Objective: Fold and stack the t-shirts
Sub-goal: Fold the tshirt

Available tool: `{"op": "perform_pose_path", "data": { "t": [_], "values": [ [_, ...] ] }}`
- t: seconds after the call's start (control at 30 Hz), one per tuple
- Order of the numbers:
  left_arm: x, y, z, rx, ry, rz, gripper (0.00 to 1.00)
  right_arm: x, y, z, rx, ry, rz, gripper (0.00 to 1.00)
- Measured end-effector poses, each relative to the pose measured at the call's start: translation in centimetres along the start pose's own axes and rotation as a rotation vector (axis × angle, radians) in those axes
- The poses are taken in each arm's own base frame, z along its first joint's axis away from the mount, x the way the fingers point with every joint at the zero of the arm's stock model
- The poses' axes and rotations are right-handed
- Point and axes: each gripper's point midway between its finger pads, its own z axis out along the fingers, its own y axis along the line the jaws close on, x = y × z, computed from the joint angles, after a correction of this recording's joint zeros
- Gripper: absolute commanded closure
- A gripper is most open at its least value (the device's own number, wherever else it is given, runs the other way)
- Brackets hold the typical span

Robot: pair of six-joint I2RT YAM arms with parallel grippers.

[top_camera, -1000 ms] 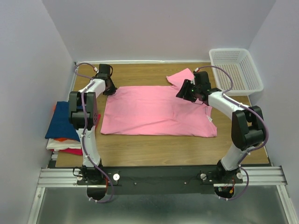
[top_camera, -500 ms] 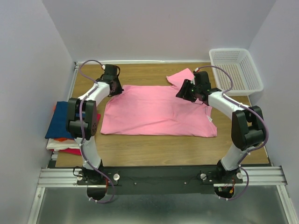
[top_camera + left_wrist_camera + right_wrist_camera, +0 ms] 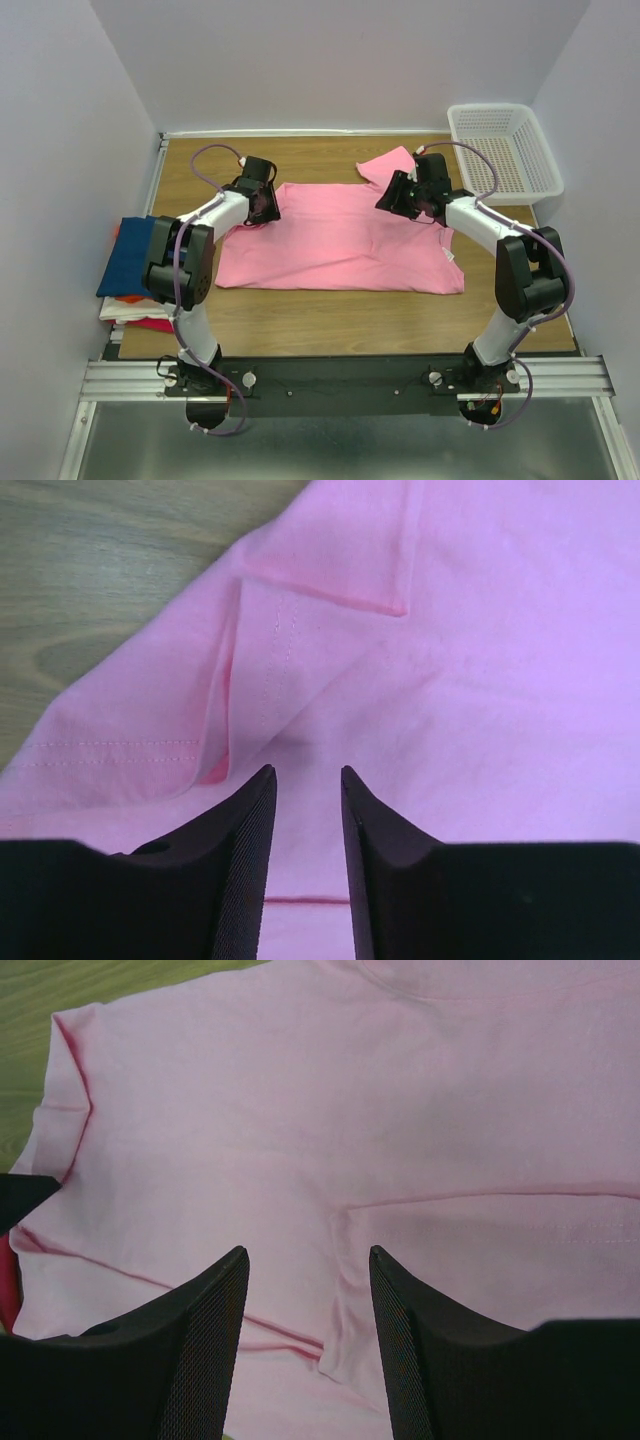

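My L arm has swung in from the table's far-left corner over the last sec. L gripper [image 3: 262, 204] is now above the far-left corner of the pink tee [image 3: 340, 240], where before it was closed on the cloth, at its far-left edge. R arm hasn't budged.

L gripper: fingers [image 3: 240, 860] are parted by a narrow gap w/ nothing pinched btwn them, tips aimed down at the tee. Can't tell if they touch the cloth. Just ahead of the tips is a folded-in flap of cloth [image 3: 330, 570] w/ a stitched hem alongside. Bare wood shows past the tee's edge.

R gripper [image 3: 305, 1252]: jaws wide apart, empty, hanging over the far-right part of the tee. A seam line runs across the cloth just past the tips.

The tee lies spread flat approx. mid-table [image 3: 330, 320], long side running L to R. One sleeve [image 3: 388, 165] sticks out toward the far edge, right beside the R gripper.

Further out, at the table's left edge, is a stack of folded tees [image 3: 135, 260]. Dark blue is on top, w/ red, orange & magenta edges showing under it, and it sits apart from the pink one. A white mesh basket [image 3: 505, 150] stands at the far-right corner, not touching the tee.
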Motion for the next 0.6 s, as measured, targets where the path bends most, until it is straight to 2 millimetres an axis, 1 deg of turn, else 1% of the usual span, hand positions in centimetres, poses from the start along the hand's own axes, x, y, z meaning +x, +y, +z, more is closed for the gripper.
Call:
{"op": "perform_pose_path", "data": {
  "t": [0.03, 0.07, 0.27, 0.33, 0.43, 0.5, 0.6],
  "values": [
    [-0.3, 0.0, -0.2, 0.002, -0.008, 0.0, 0.48, 0.0, 0.1, 0.0, -0.003, -0.001, 0.0, 0.42],
    [-0.7, 0.0, -0.6, 0.001, -0.022, -0.001, 0.47, -0.1, 0.1, 0.0, -0.006, -0.002, -0.001, 0.42],
    [-4.6, -0.3, -2.2, -0.026, -0.124, -0.01, 0.47, -0.1, 0.3, 0.0, -0.014, -0.003, -0.002, 0.42],
    [-5.7, -0.1, -2.5, -0.05, -0.143, -0.015, 0.48, -0.1, 0.3, 0.0, -0.015, -0.004, -0.002, 0.42],
    [-7.0, 0.1, -2.1, -0.075, -0.164, -0.021, 0.48, -0.2, 0.4, 0.0, -0.018, -0.005, -0.003, 0.42],
    [-7.3, 0.5, -1.5, -0.093, -0.159, -0.023, 0.49, -0.2, 0.4, 0.0, -0.019, -0.005, -0.003, 0.42],
    [-7.0, 1.5, -0.1, -0.126, -0.127, -0.026, 0.5, -0.2, 0.4, 0.0, -0.02, -0.004, -0.003, 0.42]
  ]
}}
